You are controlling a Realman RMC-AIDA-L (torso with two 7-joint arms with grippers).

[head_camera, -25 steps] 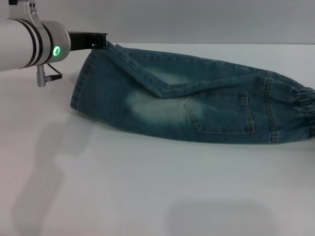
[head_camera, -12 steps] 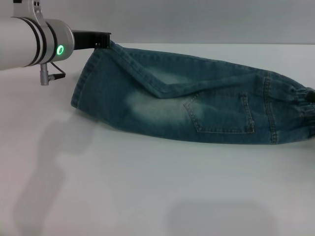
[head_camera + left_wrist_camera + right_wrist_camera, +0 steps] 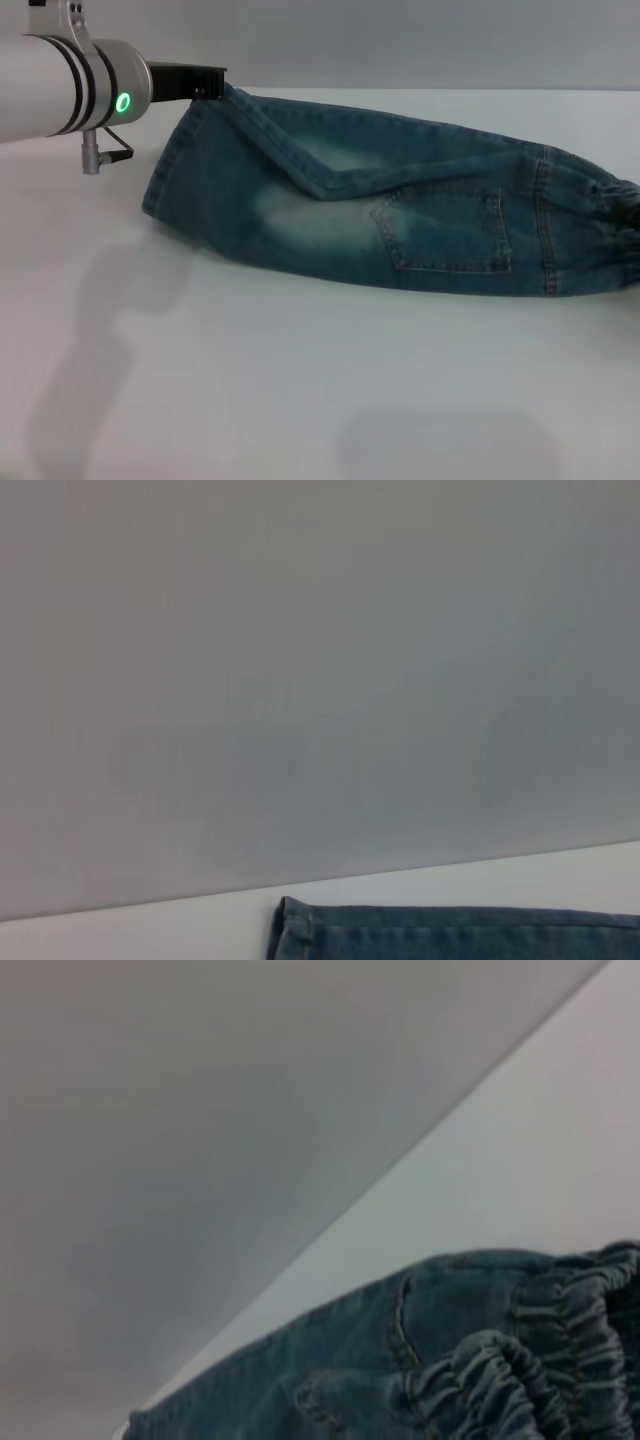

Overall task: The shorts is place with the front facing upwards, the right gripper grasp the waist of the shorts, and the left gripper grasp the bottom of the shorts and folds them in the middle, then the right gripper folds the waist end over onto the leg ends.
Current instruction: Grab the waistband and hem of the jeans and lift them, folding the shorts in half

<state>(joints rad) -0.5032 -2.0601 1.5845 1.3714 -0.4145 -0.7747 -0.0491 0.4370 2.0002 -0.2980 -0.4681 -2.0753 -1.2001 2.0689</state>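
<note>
**Ana:** One garment on the bench (image 3: 300, 390), is that all?

**Robot:** Yes. The shorts (image 3: 420, 170) stretch lengthwise along the far part of the bench. They run from near its far edge on my left out toward its right side. They are doubled along their length, one leg lying over the other, and a diagonal ridge of cloth (image 3: 300, 170) crosses the upper layer.

**Ana:** Where are your arms?

**Robot:** My left arm (image 3: 60, 85), white and silver with black rings, reaches in over the far left corner of the bench. Its green light (image 3: 123, 102) is lit. Almost nothing of my right arm shows in the head view.

**Ana:** And the left end effector?

**Robot:** My left end effector (image 3: 208, 85) sits at the far corner of the bottom of the shorts (image 3: 163, 170). It is closed down on that corner of the hem, which rises to meet it well above the bench. The rest of the hem slopes away toward the near edge. My left wrist view shows only that hem corner against the bench's far edge.

**Ana:** The other end?

**Robot:** The waist end (image 3: 605, 235) lies toward the right side of the bench, its elastic puckered. My right end effector (image 3: 630, 212) shows only as a dark tip against the waistband. I cannot tell whether it has hold of the cloth.

**Ana:** Any smaller details?

**Robot:** A stitched pocket (image 3: 445, 232) faces up near the waist, and a pale faded patch (image 3: 300, 215) sits just beside it toward the hem.
</note>
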